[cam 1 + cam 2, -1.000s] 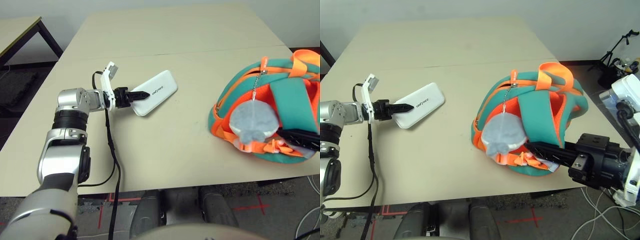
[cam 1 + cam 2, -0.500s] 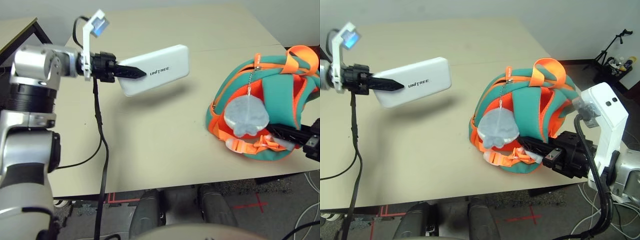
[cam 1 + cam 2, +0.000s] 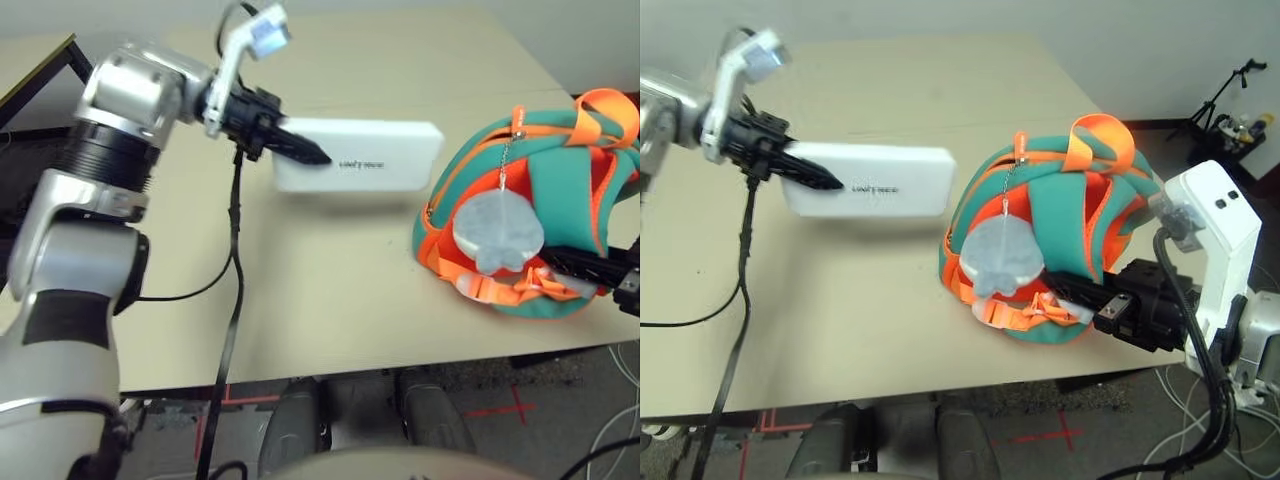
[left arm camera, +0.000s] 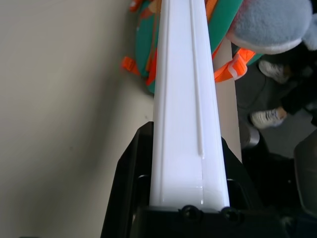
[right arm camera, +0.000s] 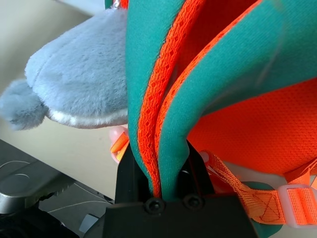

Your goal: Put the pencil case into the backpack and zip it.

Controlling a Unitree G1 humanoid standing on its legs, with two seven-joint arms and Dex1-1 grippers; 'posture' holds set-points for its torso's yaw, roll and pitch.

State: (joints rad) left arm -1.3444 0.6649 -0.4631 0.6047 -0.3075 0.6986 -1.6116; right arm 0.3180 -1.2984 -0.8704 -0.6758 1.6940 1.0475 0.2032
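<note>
White pencil case (image 3: 390,157) sits clamped in the left tool (image 4: 189,163), probably for insertion, while the right tool (image 5: 163,168) pinches teal-orange backpack (image 5: 173,94) fabric, likely for steadiness.

Pale beige tabletop (image 3: 330,300), flat, faint seam running across. Resting directly on it, toward the robot's right and close to the near edge: teal-and-orange backpack (image 3: 1055,230), orange carry loop upward, orange strap and buckle low on the near side.
</note>
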